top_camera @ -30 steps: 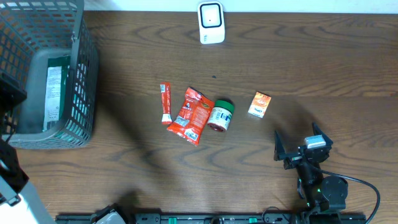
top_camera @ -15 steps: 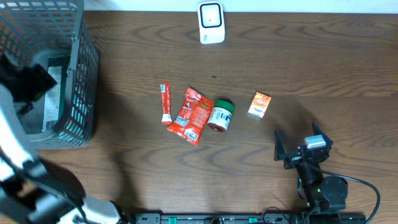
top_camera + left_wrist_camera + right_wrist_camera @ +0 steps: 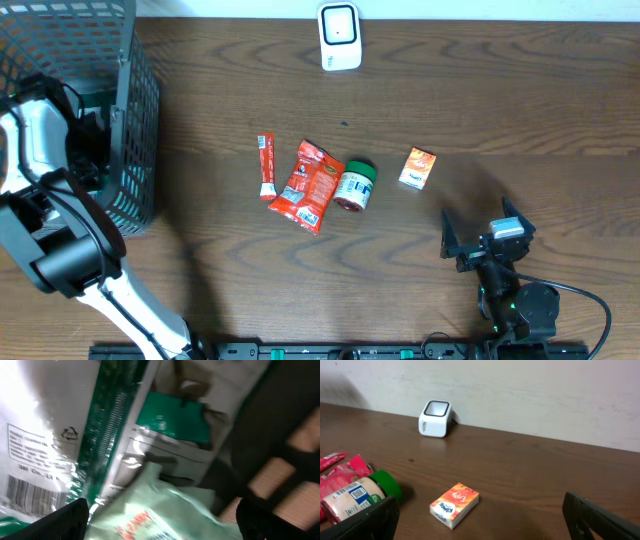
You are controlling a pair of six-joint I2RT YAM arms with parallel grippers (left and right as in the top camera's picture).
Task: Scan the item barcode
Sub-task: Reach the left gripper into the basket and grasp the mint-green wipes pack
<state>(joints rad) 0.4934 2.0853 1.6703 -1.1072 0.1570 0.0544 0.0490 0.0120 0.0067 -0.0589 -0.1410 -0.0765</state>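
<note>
My left gripper [image 3: 162,527] reaches down into the grey basket [image 3: 135,150], jaws open and wide apart. A pale green packet with red lettering [image 3: 150,515] lies loose between its fingers, on top of a white and green packet with a barcode [image 3: 60,450]. In the overhead view the left gripper [image 3: 88,140] is mostly hidden by its own wrist. The white scanner [image 3: 339,37] stands at the table's far edge. My right gripper [image 3: 478,230] rests open near the front right, facing the orange tissue box [image 3: 454,504] and holding nothing.
On the table's middle lie a red stick packet [image 3: 266,166], a red pouch [image 3: 308,186], a green-lidded jar [image 3: 354,185] on its side, and the orange box [image 3: 418,168]. The basket's mesh walls close in around my left gripper.
My left arm has swung from the left edge into the basket, and its jaws have gone from shut to open. The right arm and the table items have not moved.
</note>
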